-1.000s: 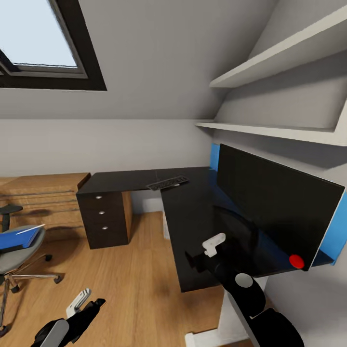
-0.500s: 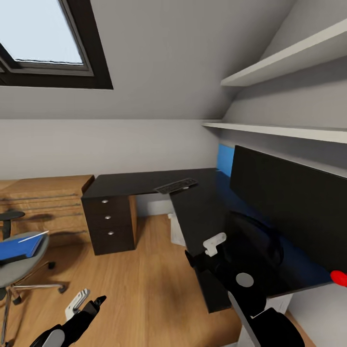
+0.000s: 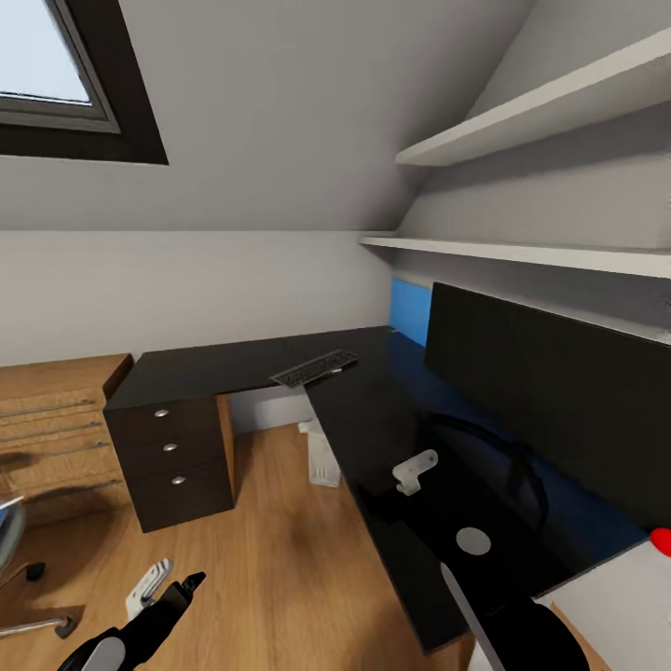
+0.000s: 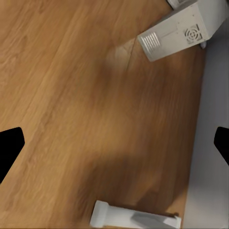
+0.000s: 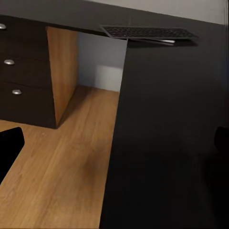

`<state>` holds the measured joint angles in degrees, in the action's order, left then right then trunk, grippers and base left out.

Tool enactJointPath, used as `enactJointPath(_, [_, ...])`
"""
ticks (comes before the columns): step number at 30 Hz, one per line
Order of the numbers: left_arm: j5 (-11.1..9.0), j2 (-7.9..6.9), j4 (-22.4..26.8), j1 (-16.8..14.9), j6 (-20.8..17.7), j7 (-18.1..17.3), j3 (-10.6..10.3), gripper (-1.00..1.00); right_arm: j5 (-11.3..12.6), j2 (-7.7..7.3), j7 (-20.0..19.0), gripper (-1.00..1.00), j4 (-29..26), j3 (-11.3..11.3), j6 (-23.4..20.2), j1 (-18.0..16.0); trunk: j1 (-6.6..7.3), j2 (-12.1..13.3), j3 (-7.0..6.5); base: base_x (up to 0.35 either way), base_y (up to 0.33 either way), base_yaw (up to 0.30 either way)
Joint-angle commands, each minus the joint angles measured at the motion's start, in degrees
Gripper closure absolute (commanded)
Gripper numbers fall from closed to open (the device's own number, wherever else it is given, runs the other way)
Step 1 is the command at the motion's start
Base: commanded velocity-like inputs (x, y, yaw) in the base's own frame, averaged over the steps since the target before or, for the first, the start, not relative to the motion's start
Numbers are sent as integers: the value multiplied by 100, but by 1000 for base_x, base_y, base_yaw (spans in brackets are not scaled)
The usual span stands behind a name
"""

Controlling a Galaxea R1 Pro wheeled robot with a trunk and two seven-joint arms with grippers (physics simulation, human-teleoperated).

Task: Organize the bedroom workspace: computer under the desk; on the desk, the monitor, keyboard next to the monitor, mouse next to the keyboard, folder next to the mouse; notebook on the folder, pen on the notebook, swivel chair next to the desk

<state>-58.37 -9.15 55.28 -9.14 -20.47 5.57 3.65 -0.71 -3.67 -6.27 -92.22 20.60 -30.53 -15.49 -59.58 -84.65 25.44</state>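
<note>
Keyboard [image 3: 315,368] on desk [image 3: 373,419] corner — monitor [image 3: 550,410] alongside

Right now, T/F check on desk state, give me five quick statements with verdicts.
1. The keyboard lies on the desk, at the inner corner of its L. True.
2. The monitor stands on the floor beside the desk. False: it stands on the desk top, in front of the blue back panel.
3. The right gripper holds the keyboard. False: it hangs over the bare desk top, well short of the keyboard, with nothing between its fingers.
4. The computer stands on the floor under the desk. True.
5. The left gripper rests on the desk. False: it hangs over the wood floor.
</note>
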Motion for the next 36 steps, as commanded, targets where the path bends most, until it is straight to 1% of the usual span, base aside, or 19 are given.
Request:
enactJointPath(1, [-60,-2,10,0,-27,41,4,-100,-9,-2,-14,-100,-7,5,-32,-7,-3,-4,7,223,274,-296])
enactJointPath(10, [-60,-4,9,0,-28,41,4,-100,-9,-2,-14,-100,-7,5,-32,-7,-3,-4,7,211,280,-282])
enactJointPath(18, [-60,-6,9,0,-28,41,10,-100,-9,-2,-14,-100,-7,6,-32,-7,-3,-4,7,190,288,-212])
enactJointPath(31, [-60,6,7,0,-1,54,9,-100,-9,-6,-14,-100,-7,5,-23,-7,-3,-4,7,189,291,-38])
enactJointPath(33, [-52,76,5,0,14,61,18,-100,-9,-9,-14,-100,-7,-5,-23,-7,-3,-4,7,211,289,-3])
enactJointPath(36, [-48,167,2,0,24,68,86,-100,-9,-12,-14,-100,-7,-24,-20,-7,-3,-4,7,223,276,-1])
